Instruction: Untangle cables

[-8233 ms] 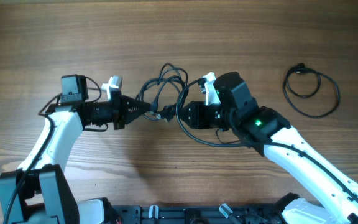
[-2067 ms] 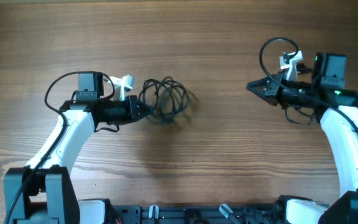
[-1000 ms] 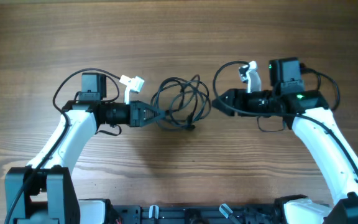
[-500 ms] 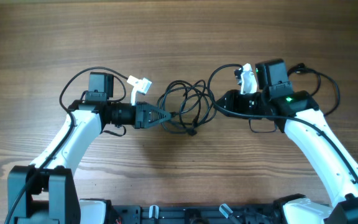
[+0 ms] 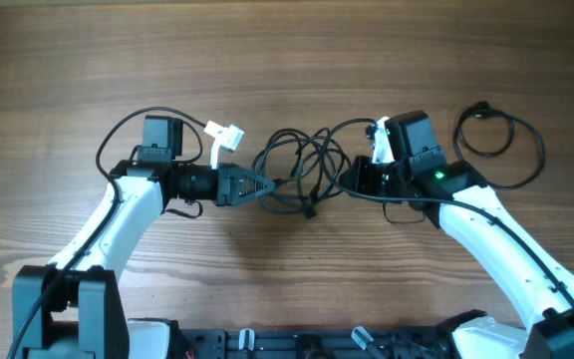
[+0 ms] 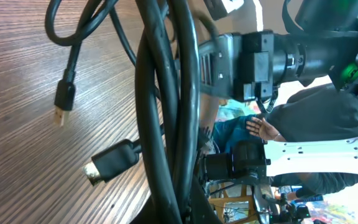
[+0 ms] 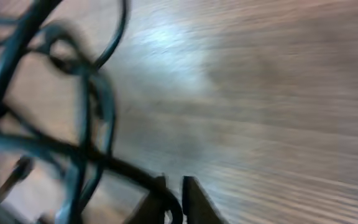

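Pulling the arms apart slowly and level should, I judge, open the knot rather than cinch it. The left gripper [image 5: 264, 185] is clamped on the cables [image 5: 302, 172], which lie tangled mid-way across the grained wooden table [image 5: 287, 60]. The right gripper [image 5: 351, 180] is closed on a strand opposite. The cords are thin, glossy, limp loops, and a metal-tipped plug [image 6: 109, 162] dangles.

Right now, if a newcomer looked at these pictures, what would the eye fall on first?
The tangle of black cables at the middle of the wooden table strikes first, with the left gripper and right gripper shut on it from opposite sides. A single cable loop lies apart at the far right.
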